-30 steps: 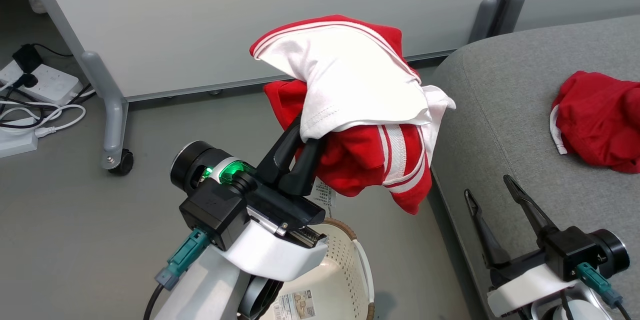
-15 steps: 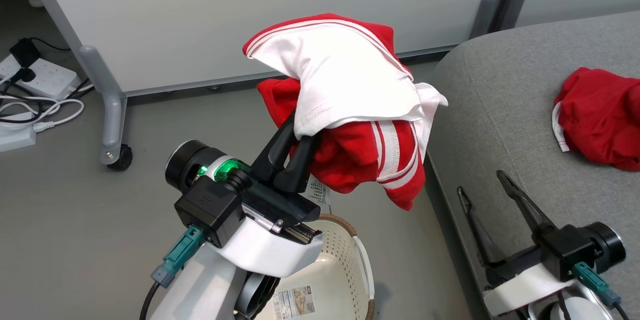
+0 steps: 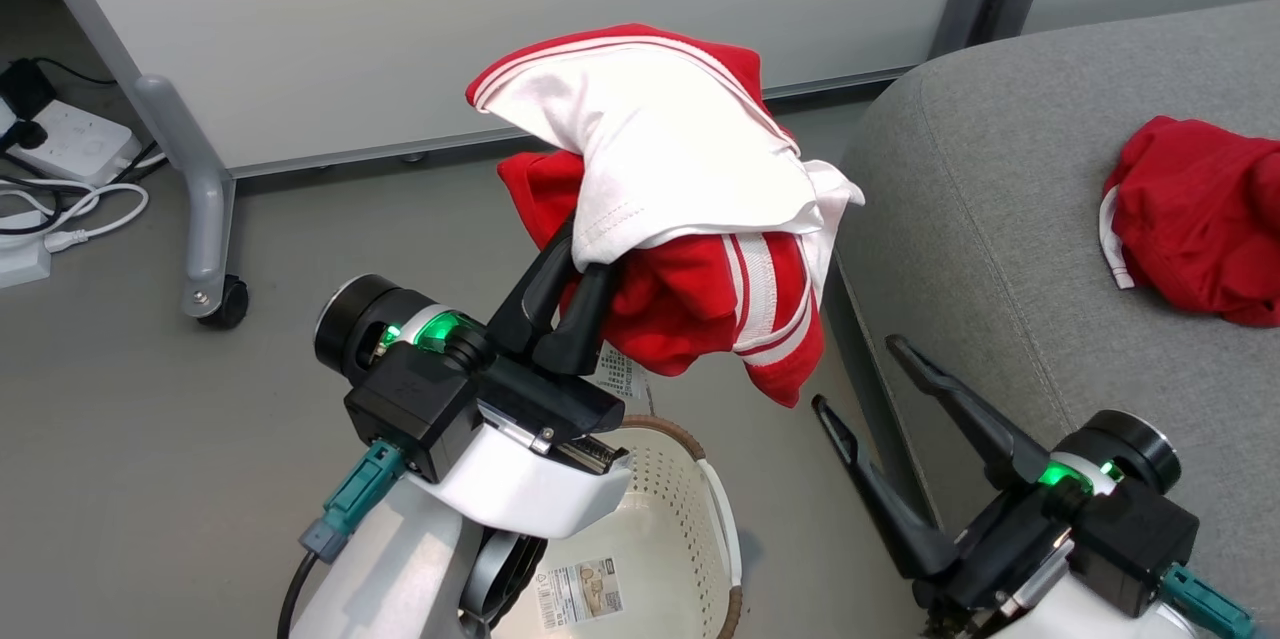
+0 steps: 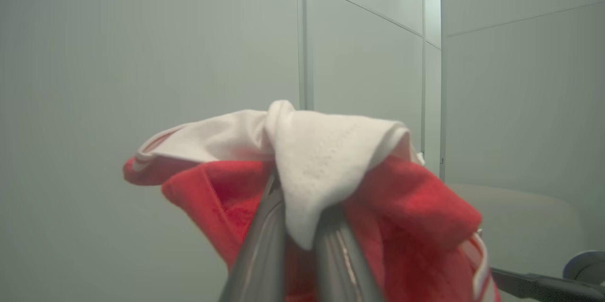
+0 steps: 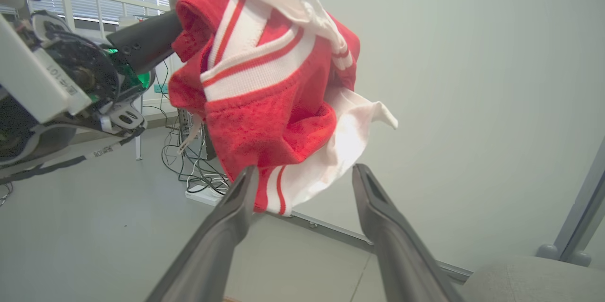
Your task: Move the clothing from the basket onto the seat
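My left gripper (image 3: 578, 264) is shut on the red-and-white striped clothing (image 3: 680, 159), which hangs bunched in the air above the floor, just left of the seat (image 3: 1000, 219). In the left wrist view the fingers (image 4: 264, 245) pinch the white and red cloth (image 4: 331, 165). A second red garment (image 3: 1190, 219) lies on the grey seat at the right. The white basket (image 3: 735, 539) stands on the floor beneath my left arm, with a paper label on its bottom. My right gripper (image 3: 852, 374) stands open at the seat's front corner, its fingers (image 5: 236, 217) just under the hanging clothing (image 5: 264, 80) and apart from it.
A pale partition panel (image 3: 500, 19) on grey wheeled legs (image 3: 205, 249) closes off the back. A power strip (image 3: 70, 144) and white cables lie on the floor at far left. Grey floor lies open to the left of the basket.
The head camera has shifted, sliding the scene left. My right gripper has swung up and left, from over the seat's edge to just below the hanging clothing. The left grip is unchanged.
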Tool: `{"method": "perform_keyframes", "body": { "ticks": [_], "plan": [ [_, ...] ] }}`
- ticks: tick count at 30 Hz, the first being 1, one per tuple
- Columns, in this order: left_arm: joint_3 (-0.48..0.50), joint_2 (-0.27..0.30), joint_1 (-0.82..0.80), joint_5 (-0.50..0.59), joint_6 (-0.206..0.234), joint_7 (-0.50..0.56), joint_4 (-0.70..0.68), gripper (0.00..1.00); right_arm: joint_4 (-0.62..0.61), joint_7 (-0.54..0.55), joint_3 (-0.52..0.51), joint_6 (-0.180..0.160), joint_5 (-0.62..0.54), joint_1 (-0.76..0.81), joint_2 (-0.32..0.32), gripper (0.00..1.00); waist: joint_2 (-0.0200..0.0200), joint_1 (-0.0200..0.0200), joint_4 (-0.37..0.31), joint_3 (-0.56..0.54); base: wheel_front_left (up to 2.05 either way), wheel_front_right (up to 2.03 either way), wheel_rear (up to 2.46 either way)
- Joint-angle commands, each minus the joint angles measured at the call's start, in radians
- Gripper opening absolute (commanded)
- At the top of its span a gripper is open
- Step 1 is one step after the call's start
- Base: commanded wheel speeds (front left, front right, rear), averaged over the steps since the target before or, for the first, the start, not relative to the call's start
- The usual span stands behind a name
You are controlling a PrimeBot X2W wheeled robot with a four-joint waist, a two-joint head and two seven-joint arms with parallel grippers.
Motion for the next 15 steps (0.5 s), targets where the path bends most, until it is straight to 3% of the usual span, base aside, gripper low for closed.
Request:
{"method": "perform_keyframes", "body": {
  "ticks": [1,6,15],
  "plan": [
    [0.006,0.002,-0.012,0.007,-0.001,-0.004,-0.001,0.0,-0.012,-0.001,0.012,0.0,0.018,-0.005,-0.012,1.0,-0.0001,0.0,0.0,0.001,0.0,0.0,0.0],
    [0.007,0.003,-0.019,0.007,-0.005,-0.004,0.002,0.0,-0.056,-0.001,0.06,0.0,0.063,-0.015,-0.036,1.0,-0.0001,0.0,-0.002,0.007,0.0,0.0,0.0],
    [-0.035,0.003,-0.022,-0.031,-0.011,-0.004,-0.005,0.0,-0.042,-0.001,0.064,0.0,0.047,-0.043,-0.006,1.0,-0.0001,0.0,0.002,0.005,0.0,0.0,0.0]
  ]
}}
